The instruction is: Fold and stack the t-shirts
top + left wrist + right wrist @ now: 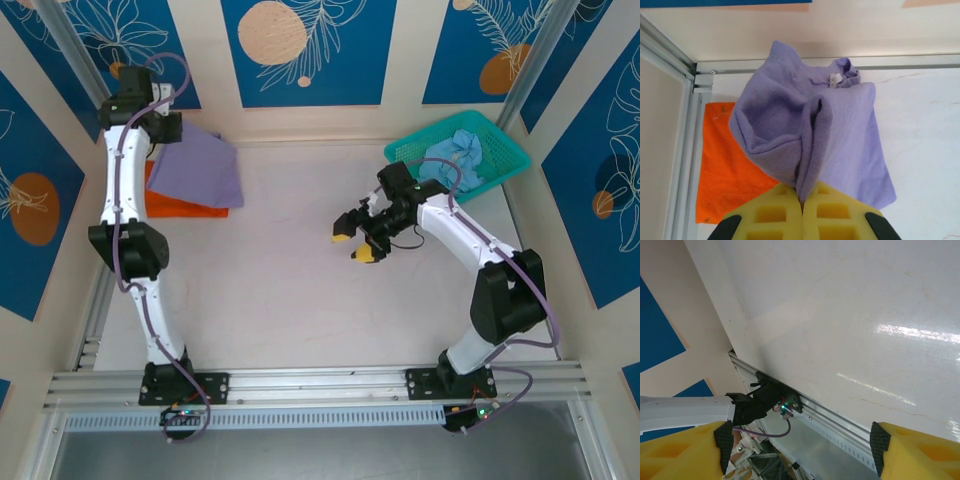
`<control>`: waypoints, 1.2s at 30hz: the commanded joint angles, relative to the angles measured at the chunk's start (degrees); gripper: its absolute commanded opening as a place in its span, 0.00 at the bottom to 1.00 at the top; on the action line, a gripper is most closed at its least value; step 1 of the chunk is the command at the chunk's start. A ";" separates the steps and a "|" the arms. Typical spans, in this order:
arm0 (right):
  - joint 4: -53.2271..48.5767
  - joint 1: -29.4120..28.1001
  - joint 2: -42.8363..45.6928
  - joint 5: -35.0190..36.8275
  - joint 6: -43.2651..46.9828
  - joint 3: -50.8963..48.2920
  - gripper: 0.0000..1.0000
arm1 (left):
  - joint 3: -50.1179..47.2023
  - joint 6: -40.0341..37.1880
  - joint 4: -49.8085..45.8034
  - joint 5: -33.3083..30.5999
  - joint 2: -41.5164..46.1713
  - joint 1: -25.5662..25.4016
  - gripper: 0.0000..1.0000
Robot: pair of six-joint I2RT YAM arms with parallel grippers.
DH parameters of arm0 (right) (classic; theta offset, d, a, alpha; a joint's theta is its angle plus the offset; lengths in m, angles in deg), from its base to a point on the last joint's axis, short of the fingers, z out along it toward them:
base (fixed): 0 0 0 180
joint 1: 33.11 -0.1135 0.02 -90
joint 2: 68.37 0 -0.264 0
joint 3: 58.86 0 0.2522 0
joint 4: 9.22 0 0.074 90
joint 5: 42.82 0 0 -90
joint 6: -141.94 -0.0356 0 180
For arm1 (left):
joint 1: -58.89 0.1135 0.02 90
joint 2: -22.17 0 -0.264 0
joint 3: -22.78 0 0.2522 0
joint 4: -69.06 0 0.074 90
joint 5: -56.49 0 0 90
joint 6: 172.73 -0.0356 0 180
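The lavender t-shirt (810, 130) hangs bunched from my left gripper (802, 204), whose yellow fingers are shut on a fold of its cloth. From above, that gripper (168, 138) is at the far left corner, with the lavender shirt (200, 168) draped over the flat orange t-shirt (185, 207). The orange shirt (725, 165) lies on the table under it. A pale blue t-shirt (465, 152) sits crumpled in the teal basket. My right gripper (356, 240) hovers open over the middle of the table, holding nothing; between its fingers (801, 447) I see bare table.
The teal mesh basket (505, 150) stands at the far right corner. An aluminium frame rail (690, 70) runs along the table's left and far edges beside the shirts. The left arm's base (765, 400) and the near rail appear beyond my right fingers.
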 commanded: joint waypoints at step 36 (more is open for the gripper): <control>0.78 7.17 20.32 47.40 3.62 3.52 0.99 | -57.37 32.73 34.60 -19.56 38.49 -2.68 1.00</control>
